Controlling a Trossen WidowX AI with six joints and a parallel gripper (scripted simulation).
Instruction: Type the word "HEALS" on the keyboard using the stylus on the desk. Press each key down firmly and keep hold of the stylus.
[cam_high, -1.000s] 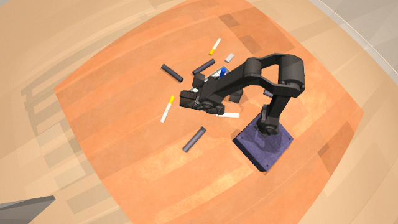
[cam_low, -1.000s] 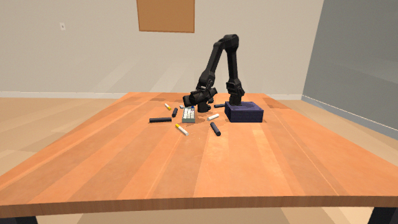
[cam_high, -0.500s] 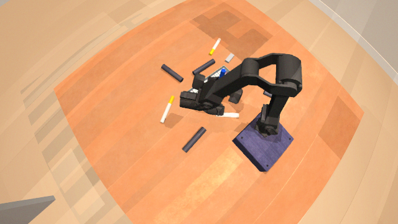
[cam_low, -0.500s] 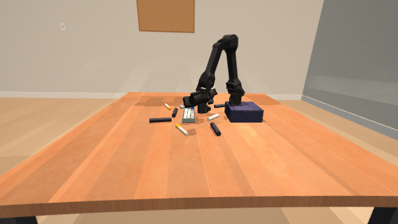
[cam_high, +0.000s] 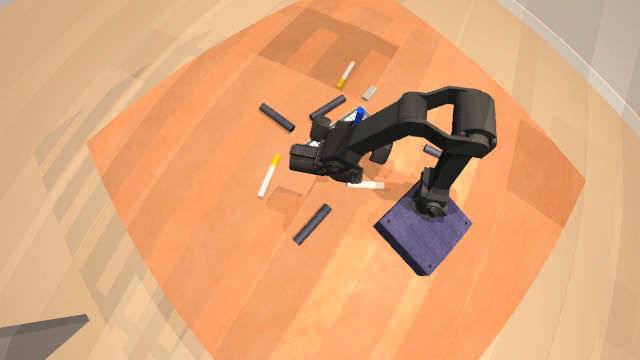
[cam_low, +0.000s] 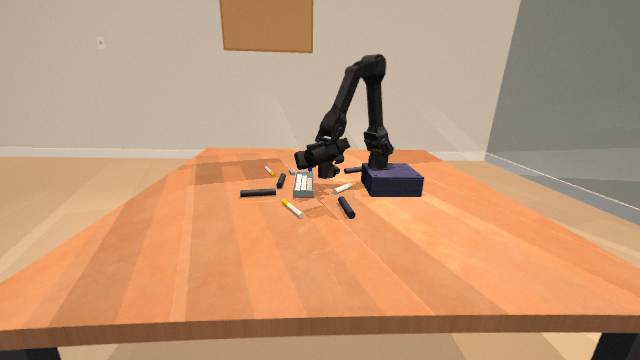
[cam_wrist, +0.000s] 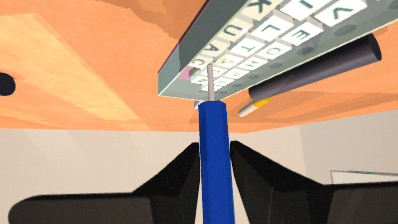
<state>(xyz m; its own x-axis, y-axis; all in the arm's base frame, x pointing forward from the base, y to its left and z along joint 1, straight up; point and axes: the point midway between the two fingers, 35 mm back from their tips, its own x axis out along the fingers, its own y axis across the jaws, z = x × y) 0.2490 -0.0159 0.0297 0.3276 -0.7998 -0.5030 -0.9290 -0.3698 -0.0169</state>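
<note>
My gripper (cam_wrist: 214, 148) is shut on the blue stylus (cam_wrist: 215, 165) (cam_high: 359, 116) (cam_low: 310, 169), seen between its two black fingers in the wrist view. The stylus's thin grey tip points at the keyboard (cam_wrist: 192, 42) (cam_low: 303, 193), over the small keys near the letters A, C and S. Whether the tip touches a key or which one cannot be told. The K, U, L, T, I, E, O and V keys show farther up and right. In the top view the arm hides most of the keyboard and the fingertips.
A dark cylinder (cam_high: 327, 107) (cam_low: 281, 180) (cam_wrist: 320, 67) lies right along the keyboard's side. Another dark cylinder (cam_high: 276, 117) (cam_low: 258, 192), a yellow-and-white marker (cam_high: 269, 176) (cam_low: 292, 208) and a white stick (cam_high: 365, 185) (cam_low: 343, 188) lie around it. The arm stands on a purple base (cam_high: 425, 237) (cam_low: 395, 185).
</note>
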